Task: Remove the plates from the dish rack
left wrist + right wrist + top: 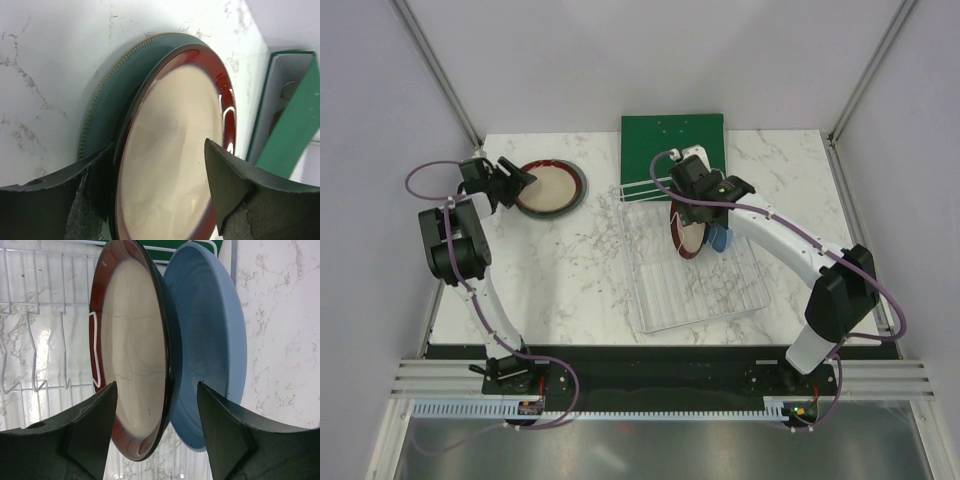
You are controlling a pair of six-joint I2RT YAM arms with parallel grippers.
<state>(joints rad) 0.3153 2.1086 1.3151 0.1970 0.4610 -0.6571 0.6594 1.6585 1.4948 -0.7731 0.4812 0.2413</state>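
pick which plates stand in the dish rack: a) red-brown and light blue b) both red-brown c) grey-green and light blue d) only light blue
a: a red-brown rimmed plate and the light blue plate stand on edge side by side in the white wire dish rack.

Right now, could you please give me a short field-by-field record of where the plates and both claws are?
in rack: racked red-brown plate and light blue plate, both upright, side by side in the dish rack
on table: stacked red-brown plate lying on the grey-green plate, left of the rack
left claw: open, over the stacked pair
right claw: open, at the racked red-brown plate's rim
behind rack: dark green board
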